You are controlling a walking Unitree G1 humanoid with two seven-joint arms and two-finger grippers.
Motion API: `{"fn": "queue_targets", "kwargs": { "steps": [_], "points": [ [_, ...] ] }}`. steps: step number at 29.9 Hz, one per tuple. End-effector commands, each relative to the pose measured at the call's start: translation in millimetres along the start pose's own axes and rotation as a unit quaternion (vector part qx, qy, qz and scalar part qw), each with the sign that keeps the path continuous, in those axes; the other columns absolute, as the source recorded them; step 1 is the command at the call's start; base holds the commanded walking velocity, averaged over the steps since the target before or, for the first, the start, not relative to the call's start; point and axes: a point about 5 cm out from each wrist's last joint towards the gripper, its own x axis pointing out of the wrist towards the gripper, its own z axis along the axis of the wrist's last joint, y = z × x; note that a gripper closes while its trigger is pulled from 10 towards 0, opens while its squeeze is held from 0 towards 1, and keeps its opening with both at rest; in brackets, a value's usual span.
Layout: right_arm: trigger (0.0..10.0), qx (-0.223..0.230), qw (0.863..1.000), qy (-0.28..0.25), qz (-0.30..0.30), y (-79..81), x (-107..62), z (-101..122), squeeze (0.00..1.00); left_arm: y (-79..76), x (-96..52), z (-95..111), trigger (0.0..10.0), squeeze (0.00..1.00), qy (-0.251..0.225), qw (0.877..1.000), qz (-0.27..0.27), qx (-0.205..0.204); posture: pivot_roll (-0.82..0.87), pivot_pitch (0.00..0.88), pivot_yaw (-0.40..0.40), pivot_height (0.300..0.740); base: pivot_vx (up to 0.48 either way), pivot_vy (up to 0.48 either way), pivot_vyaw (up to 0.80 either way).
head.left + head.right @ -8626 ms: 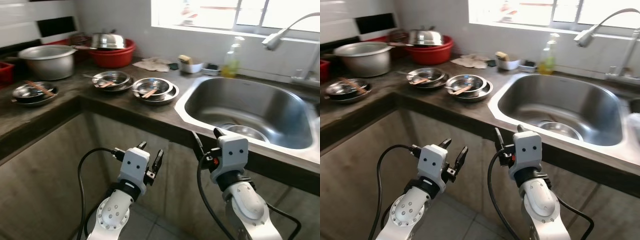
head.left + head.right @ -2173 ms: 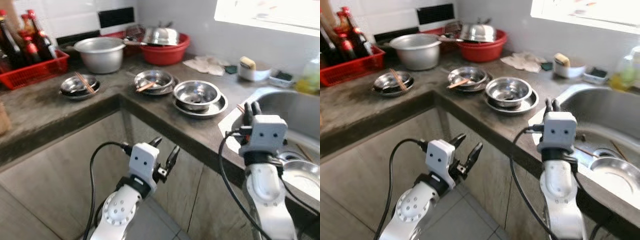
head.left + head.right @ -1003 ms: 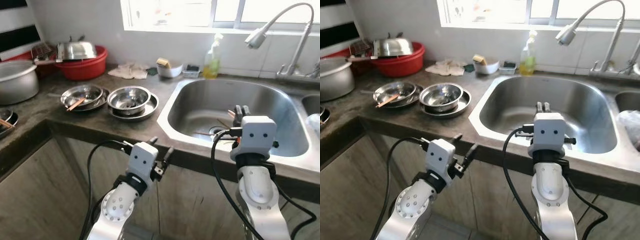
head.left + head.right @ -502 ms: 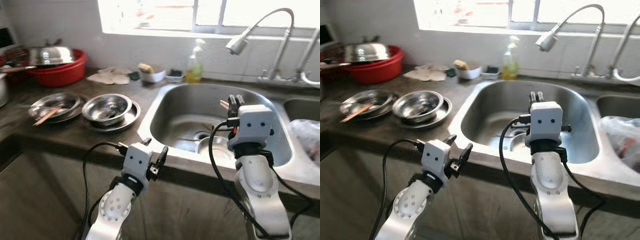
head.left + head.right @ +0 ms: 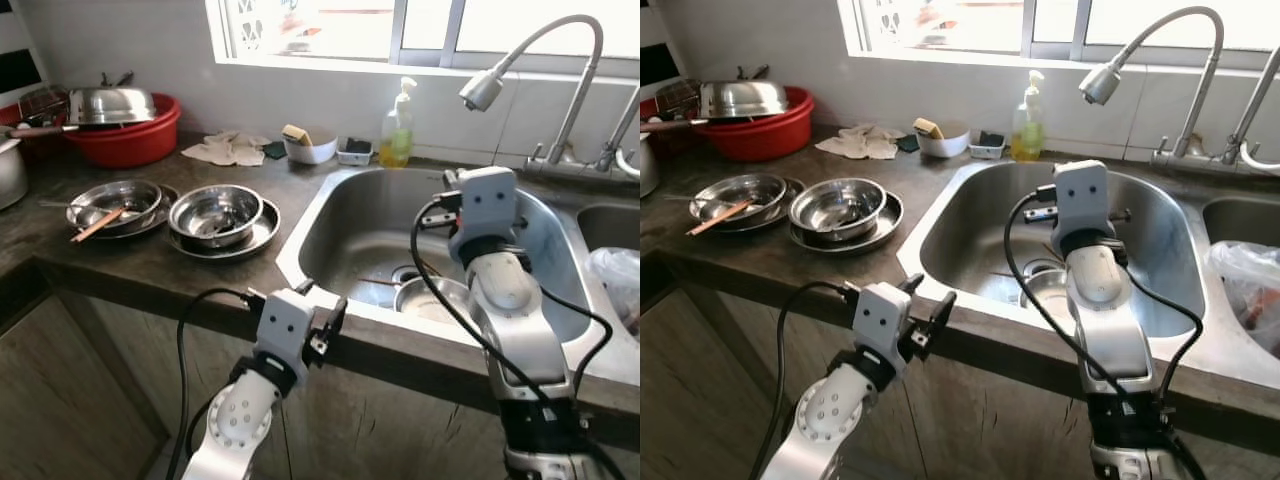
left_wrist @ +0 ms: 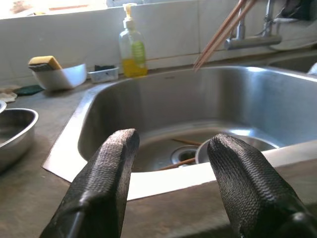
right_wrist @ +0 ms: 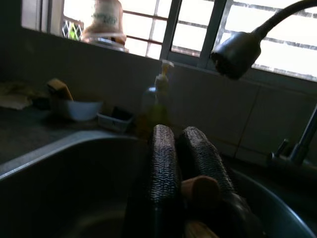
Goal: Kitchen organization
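While the left gripper (image 5: 322,312) hangs at lower centre before the dark stone counter (image 5: 150,262) with its fingers apart, the right gripper (image 7: 185,163) at centre right is pressed shut on brown wooden chopsticks (image 6: 223,30), held above the steel sink basin (image 5: 352,232).

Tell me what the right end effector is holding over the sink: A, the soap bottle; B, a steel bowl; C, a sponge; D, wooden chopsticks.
D: the right end effector is shut on wooden chopsticks, whose ends show between its fingers in the right wrist view, and the left wrist view shows them slanting above the sink.
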Motion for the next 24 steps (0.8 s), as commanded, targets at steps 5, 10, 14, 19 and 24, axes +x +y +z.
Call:
{"fn": "queue_targets", "kwargs": {
  "steps": [5, 10, 14, 19, 24],
  "points": [
    [10.0, -0.004, 0.996, 0.083, 0.025, 5.5, 21.6, -26, 0.00, -3.7, -8.2, 5, 10.0, 0.00, -0.001, 1.000, 0.001, -0.005, 0.03, 0.029, -0.044, 0.740, 0.000, 0.000, 0.00],
    [10.0, -0.026, 0.992, 0.112, 0.058, 17.9, 24.9, -38, 0.00, -7.9, -13.1, 8, 10.0, 0.00, 0.000, 1.000, 0.002, -0.012, 0.04, 0.074, -0.039, 0.740, 0.000, 0.000, 0.00],
    [10.0, -0.049, 0.982, 0.155, 0.094, 26.5, 22.1, -54, 0.00, -10.1, -16.6, 10, 10.0, 0.00, 0.006, 1.000, 0.003, -0.015, 0.04, 0.098, -0.046, 0.740, 0.000, 0.000, 0.00],
    [10.0, -0.051, 0.975, 0.182, 0.115, 31.9, 13.5, -68, 0.66, -11.4, -19.9, 10, 10.0, 0.00, 0.012, 1.000, 0.004, -0.017, 0.04, 0.115, -0.046, 0.740, 0.000, 0.000, 0.00],
    [10.0, -0.035, 0.977, 0.174, 0.114, 32.7, 10.8, -68, 1.00, -10.8, -19.6, 10, 10.0, 0.00, 0.016, 1.000, 0.005, -0.017, 0.04, 0.115, -0.048, 0.740, 0.000, 0.000, 0.00]
  ]
}}
